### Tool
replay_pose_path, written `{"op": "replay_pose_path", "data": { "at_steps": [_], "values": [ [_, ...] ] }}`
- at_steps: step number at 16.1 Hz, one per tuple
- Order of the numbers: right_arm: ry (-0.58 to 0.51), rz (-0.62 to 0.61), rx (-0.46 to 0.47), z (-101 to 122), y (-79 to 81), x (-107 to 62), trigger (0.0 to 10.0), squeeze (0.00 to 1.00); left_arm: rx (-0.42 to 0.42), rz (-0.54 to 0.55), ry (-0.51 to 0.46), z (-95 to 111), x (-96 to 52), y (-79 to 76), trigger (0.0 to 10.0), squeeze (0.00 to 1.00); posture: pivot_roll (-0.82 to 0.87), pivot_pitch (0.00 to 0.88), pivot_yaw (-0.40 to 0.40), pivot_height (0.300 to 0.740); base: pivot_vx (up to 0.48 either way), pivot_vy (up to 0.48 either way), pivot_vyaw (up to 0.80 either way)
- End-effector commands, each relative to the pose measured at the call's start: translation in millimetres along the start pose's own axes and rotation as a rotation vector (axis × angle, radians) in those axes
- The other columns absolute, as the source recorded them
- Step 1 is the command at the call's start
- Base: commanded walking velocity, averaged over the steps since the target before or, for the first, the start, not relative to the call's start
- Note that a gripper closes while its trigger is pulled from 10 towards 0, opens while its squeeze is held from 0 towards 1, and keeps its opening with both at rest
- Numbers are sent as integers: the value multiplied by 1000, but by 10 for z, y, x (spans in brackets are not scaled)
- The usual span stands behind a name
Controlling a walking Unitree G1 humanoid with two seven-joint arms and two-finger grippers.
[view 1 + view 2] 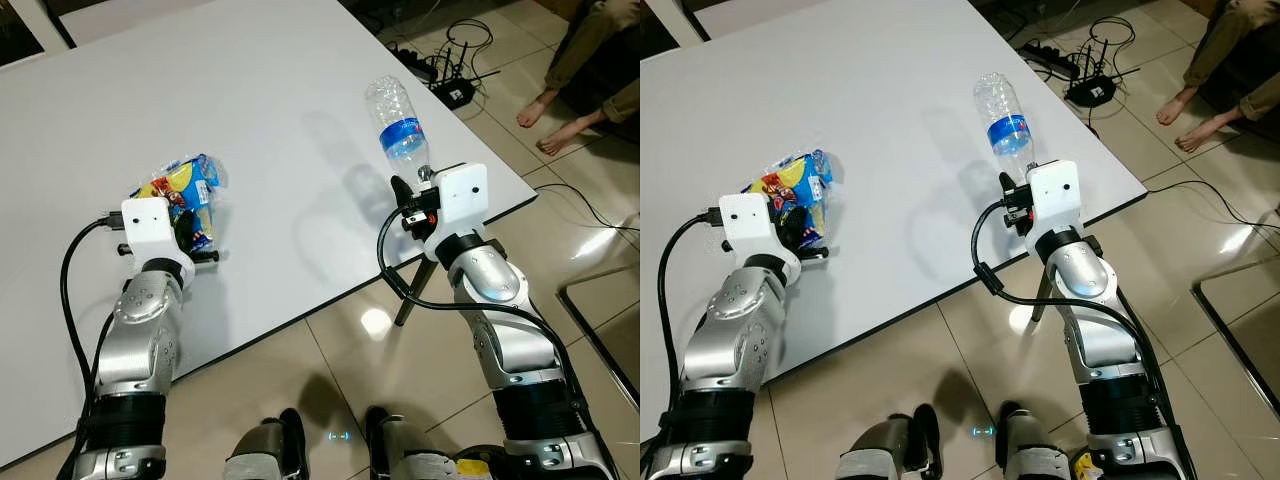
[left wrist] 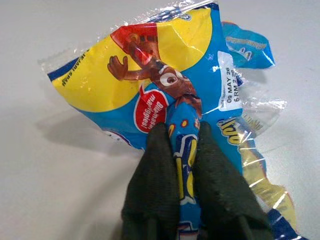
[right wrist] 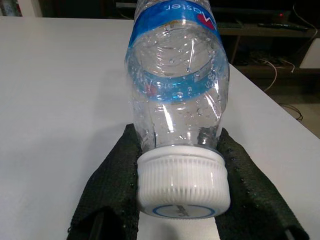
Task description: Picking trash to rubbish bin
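While the left end effector (image 2: 177, 150) pinches the snack wrapper (image 2: 170, 75), the right end effector (image 3: 182, 165) clamps the bottle (image 3: 175, 85) neck.

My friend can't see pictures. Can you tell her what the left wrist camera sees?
Two black fingers of the left gripper pinch a crinkly snack wrapper, blue and yellow with a brown cartoon character on it. The wrapper lies on a plain white table, and a small white label with a printed date sits on its side.
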State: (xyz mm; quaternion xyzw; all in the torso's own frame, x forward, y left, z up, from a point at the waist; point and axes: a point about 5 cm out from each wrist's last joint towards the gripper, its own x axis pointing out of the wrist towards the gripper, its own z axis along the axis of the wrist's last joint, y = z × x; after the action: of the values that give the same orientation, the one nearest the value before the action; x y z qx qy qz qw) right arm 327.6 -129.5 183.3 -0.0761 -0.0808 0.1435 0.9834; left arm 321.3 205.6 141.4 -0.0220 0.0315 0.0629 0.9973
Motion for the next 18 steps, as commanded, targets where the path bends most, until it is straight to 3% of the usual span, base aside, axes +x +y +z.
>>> {"op": "replay_pose_path", "data": {
  "at_steps": [1,5,7,11,13,17,18],
  "values": [
    [13,8,3,-26,26,0,10000,0,9,11,33,-104,-48,16,0,0,-96,232,68,740,0,0,0],
    [-7,18,4,20,38,78,10000,0,37,-12,-110,10,-33,-33,0,0,-90,197,59,740,0,0,0],
    [-18,31,4,40,54,122,10000,0,109,-24,-221,213,-139,-106,0,0,-84,164,48,740,0,0,0],
    [-37,41,16,69,70,189,10000,0,86,-38,-263,205,-221,-133,0,0,-75,128,47,740,0,0,0],
    [-56,45,33,91,86,206,10000,0,136,-45,-296,198,-343,-145,0,0,-64,103,49,740,0,0,0],
    [-61,42,46,74,109,191,10000,0,117,-70,-254,82,-459,-179,0,0,-66,97,48,740,0,0,0],
    [-62,42,47,73,109,187,10000,0,125,-71,-253,79,-469,-185,2039,0,-66,102,48,740,0,0,0]
  ]
}}
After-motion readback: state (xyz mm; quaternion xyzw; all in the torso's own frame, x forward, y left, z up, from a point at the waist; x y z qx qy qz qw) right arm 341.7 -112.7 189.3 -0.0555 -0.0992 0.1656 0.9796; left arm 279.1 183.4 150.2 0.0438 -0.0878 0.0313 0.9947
